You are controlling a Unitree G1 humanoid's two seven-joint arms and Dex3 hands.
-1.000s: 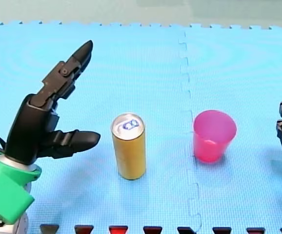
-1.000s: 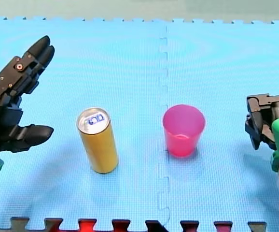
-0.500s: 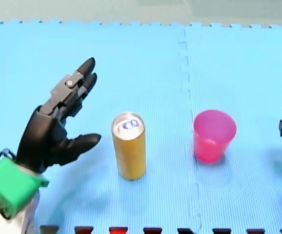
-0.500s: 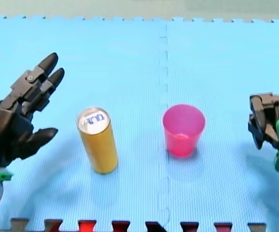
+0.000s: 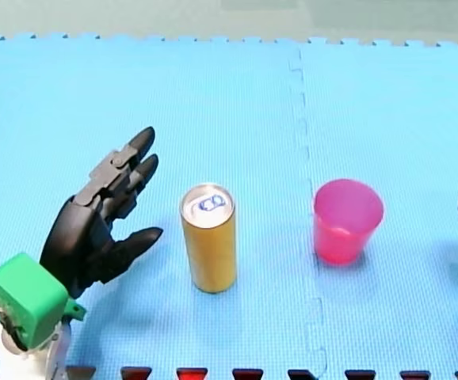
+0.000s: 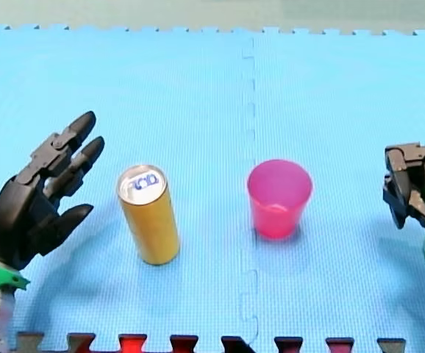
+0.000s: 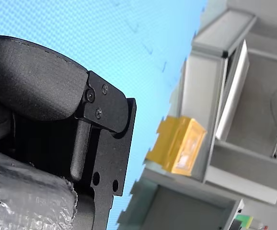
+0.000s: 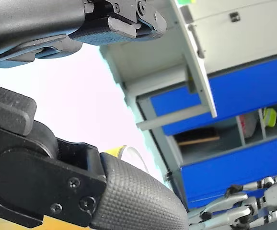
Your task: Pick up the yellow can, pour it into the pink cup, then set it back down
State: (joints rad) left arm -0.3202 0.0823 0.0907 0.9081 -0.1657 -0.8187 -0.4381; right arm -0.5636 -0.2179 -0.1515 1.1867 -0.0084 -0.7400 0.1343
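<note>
The yellow can (image 5: 209, 249) is standing upright on the blue foam mat (image 5: 213, 103), its long axis vertical and its silver lid facing up. The pink cup (image 5: 347, 222) is sitting at the can's 3 o'clock, mouth up, well apart from it. The left hand (image 5: 102, 229) is hovering at the can's 9 o'clock, near it but not touching, released and holding nothing, with its palm turning toward the can's side. From that hand the can is lying at 3 o'clock, so a sideways reach is looking like what the pick-up is calling for, wrapping the wall around mid-height. The right hand (image 6: 407, 184) is waiting at the mat's right edge, at the cup's 3 o'clock, open and holding nothing and much farther from the can, so the left hand is looking like the one making the grasp. The can's side is showing plain yellow with no readable brand. Blue marks are showing on the lid, too small to read.
</note>
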